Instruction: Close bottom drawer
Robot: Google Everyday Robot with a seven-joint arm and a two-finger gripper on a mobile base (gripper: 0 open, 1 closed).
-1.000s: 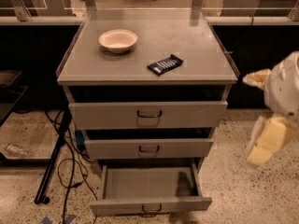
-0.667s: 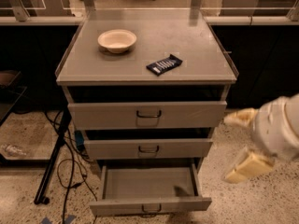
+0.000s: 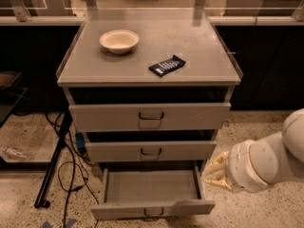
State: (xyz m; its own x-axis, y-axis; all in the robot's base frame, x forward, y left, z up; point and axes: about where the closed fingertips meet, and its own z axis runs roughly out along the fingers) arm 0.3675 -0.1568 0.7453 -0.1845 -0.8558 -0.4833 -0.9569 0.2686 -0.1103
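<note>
The bottom drawer (image 3: 152, 208) of the grey cabinet is pulled far out and its tray is empty. Its front panel carries a small dark loop handle (image 3: 153, 213). The middle drawer (image 3: 151, 152) and the top drawer (image 3: 150, 116) above it stand slightly out. My gripper (image 3: 217, 171) is at the lower right, just beside the open bottom drawer's right side, with cream fingers pointing left. The white arm (image 3: 268, 158) behind it fills the right edge.
On the cabinet top (image 3: 95, 65) sit a cream bowl (image 3: 119, 41) and a dark snack bar (image 3: 167, 65). A black stand leg (image 3: 53, 163) and cables (image 3: 71, 175) lie on the speckled floor at the left. Dark benches run behind.
My arm and gripper have moved down and to the left, from beside the upper drawers to the right side of the open bottom drawer. The drawers have not moved.
</note>
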